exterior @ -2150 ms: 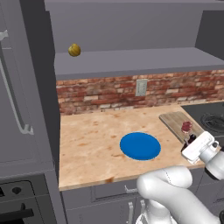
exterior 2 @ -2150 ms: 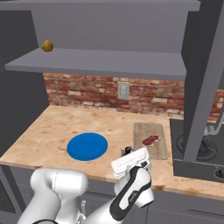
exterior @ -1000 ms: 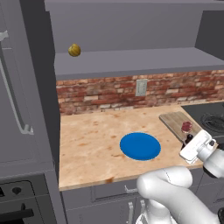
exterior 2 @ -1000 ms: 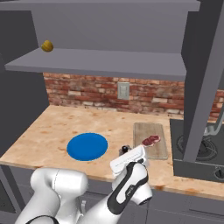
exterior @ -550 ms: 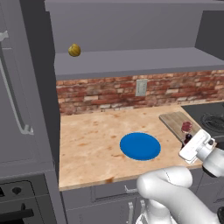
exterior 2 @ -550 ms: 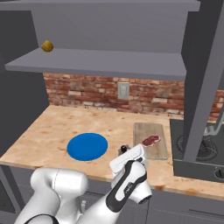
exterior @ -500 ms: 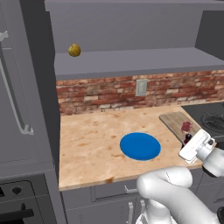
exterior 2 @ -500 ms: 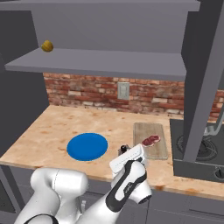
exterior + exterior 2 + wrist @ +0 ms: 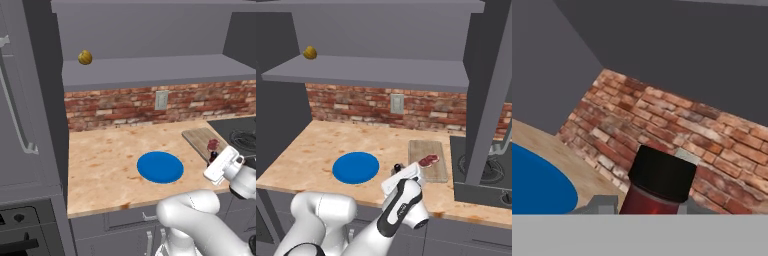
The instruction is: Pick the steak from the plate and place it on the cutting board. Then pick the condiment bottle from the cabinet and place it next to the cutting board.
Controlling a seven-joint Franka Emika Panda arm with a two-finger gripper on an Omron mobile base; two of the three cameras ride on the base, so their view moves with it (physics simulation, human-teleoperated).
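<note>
1. A yellowish round fruit [image 9: 85, 57] is seen at the far left of the grey shelf of the open-fronted cabinet [image 9: 150, 75], well above the bench [image 9: 100, 170].
2. A tall grey handled unit [image 9: 20, 100] is noted at the left edge of the left base view, beside the bench.
3. The blue plate [image 9: 160, 167] is observed lying flat near the middle of the bench, with nothing seen on it; its edge is also visible at the lower left of the hand view [image 9: 537, 187].
4. The condiment bottle [image 9: 659, 182] is seen clamped by the end effector [image 9: 643, 206]: in the hand view its black cap and dark red body rise directly between the finger tips, which are closed against the body. In the right base view a small dark part of the bottle [image 9: 398, 166] is visible just left of the hand, between plate and board.
5. The cutting board [image 9: 428, 159] is recorded right of the plate, on the bench, its long side running toward the brick wall [image 9: 381, 112].
6. The steak [image 9: 428, 160] is seen lying on the cutting board, about at its middle.
7. A dark stovetop [image 9: 481, 175] is noted just right of the board.
</note>
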